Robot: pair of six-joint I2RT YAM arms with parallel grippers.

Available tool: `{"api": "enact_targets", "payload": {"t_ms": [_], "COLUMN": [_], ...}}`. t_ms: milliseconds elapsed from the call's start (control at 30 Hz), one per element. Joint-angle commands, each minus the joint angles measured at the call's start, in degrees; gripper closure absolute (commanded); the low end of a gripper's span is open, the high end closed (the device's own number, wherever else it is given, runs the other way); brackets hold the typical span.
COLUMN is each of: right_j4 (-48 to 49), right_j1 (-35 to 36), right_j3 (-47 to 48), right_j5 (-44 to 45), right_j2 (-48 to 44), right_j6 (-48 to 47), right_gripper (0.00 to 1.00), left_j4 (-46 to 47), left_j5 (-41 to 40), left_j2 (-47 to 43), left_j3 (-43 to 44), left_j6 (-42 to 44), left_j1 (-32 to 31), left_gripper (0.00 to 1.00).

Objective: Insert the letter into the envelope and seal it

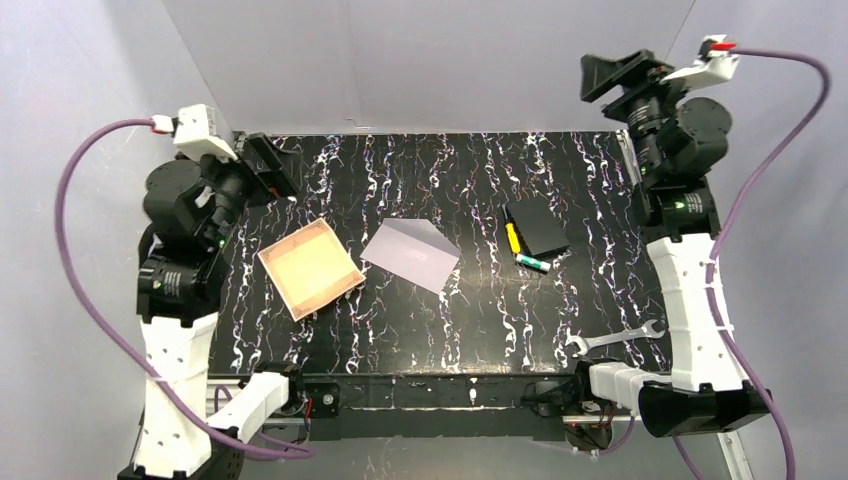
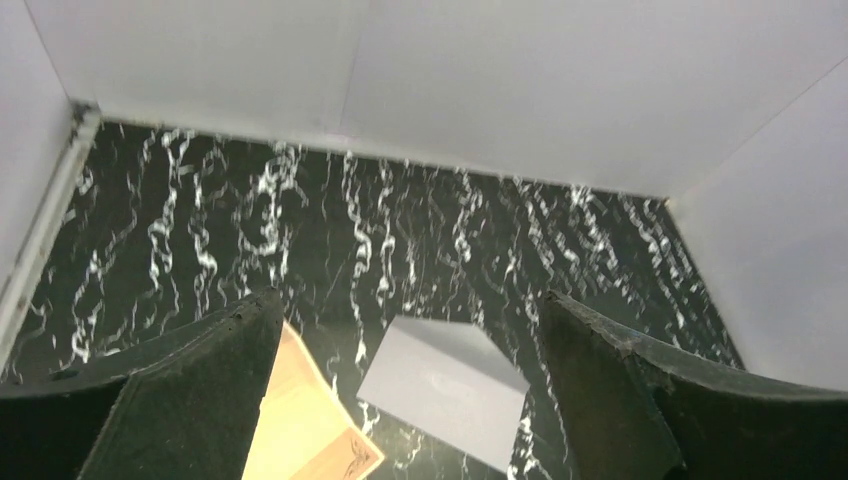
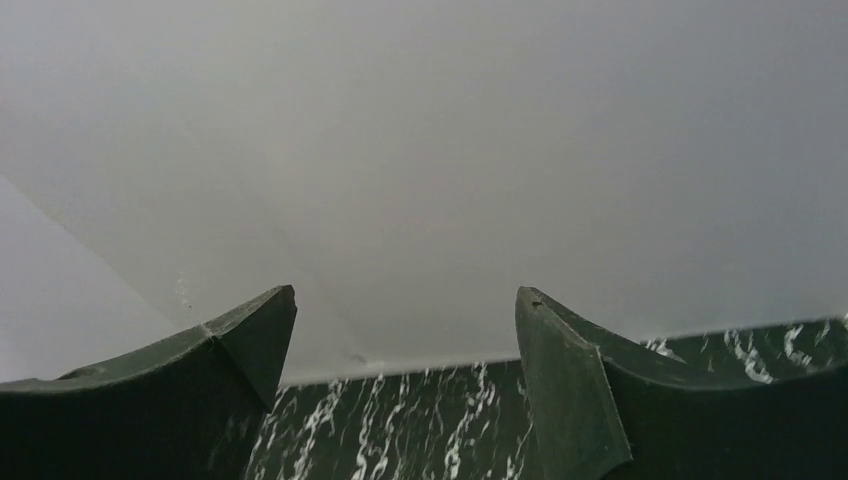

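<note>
The letter (image 1: 311,268), a cream sheet, lies flat in a shallow tan box with orange-brown edges, left of the table's middle. The pale lavender-white envelope (image 1: 410,254) lies just to its right, apart from it. Both show in the left wrist view, the letter (image 2: 300,420) at the lower left and the envelope (image 2: 445,388) in the middle. My left gripper (image 1: 272,165) is open and empty, raised at the far left, behind the letter; it also shows in its wrist view (image 2: 410,305). My right gripper (image 1: 618,72) is open and empty, raised high at the far right, facing the back wall (image 3: 405,300).
A small black box (image 1: 537,229) lies right of the envelope, with a yellow marker (image 1: 513,238) and a green-tipped battery (image 1: 534,263) beside it. A wrench (image 1: 615,339) lies near the front right edge. White walls close in the black marbled table (image 1: 420,320).
</note>
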Motion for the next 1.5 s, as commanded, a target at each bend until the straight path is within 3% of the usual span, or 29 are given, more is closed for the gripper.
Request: {"api": "enact_targets", "payload": {"t_ms": [0,167,267,400,500,633,733,833,1033,1200,1467], "right_j4": [0.2,2.8,4.7,6.0,7.9,7.8,10.3,14.2,15.6,14.1,17.1], "right_j1": [-0.2,0.7,6.3,19.1,26.2,33.2,35.7,37.2,41.0,44.2,46.6], "right_j3": [-5.8,-19.4,-27.3,-33.9,-36.3,-34.8,-33.6,-32.5,-27.8,-24.8,-19.0], "right_j5": [-7.0,-14.7,-13.2,-4.8,-3.7,-2.8,-5.5,-9.0,-9.2,-9.4,-14.4], "right_j2": [0.5,1.3,1.3,2.2,6.5,12.7,17.5,22.3,31.2,38.3,47.5], "right_j6": [7.1,17.6,20.8,22.4,25.4,27.1,27.4,28.8,31.4,34.0,34.3], "right_gripper": [0.13,0.19,0.21,0.17,0.19,0.23,0.35,0.43,0.37,0.30,0.31], "left_j4": [-2.6,0.0,-0.5,-0.5,-2.3,-2.8,0.5,4.2,9.3,10.4,10.2], "left_j5": [0.5,1.8,0.0,2.1,2.3,4.8,9.6,7.0,-0.7,1.8,7.3], "left_j2": [2.7,3.7,4.6,5.9,5.7,3.8,5.0,7.9,9.0,11.4,13.5], "left_j3": [-5.5,-17.7,-24.5,-32.9,-40.4,-47.7,-52.1,-55.1,-60.0,-63.6,-62.1], "left_j6": [-1.8,-9.2,-12.8,-13.3,-15.9,-21.0,-24.9,-26.8,-28.9,-30.5,-28.6], "left_j1": [0.4,0.4,0.4,0.4,0.4,0.4,0.4,0.4,0.4,0.4,0.4], "left_gripper": [0.02,0.02,0.02,0.14,0.34,0.52,0.56,0.67,0.74,0.76,0.83]}}
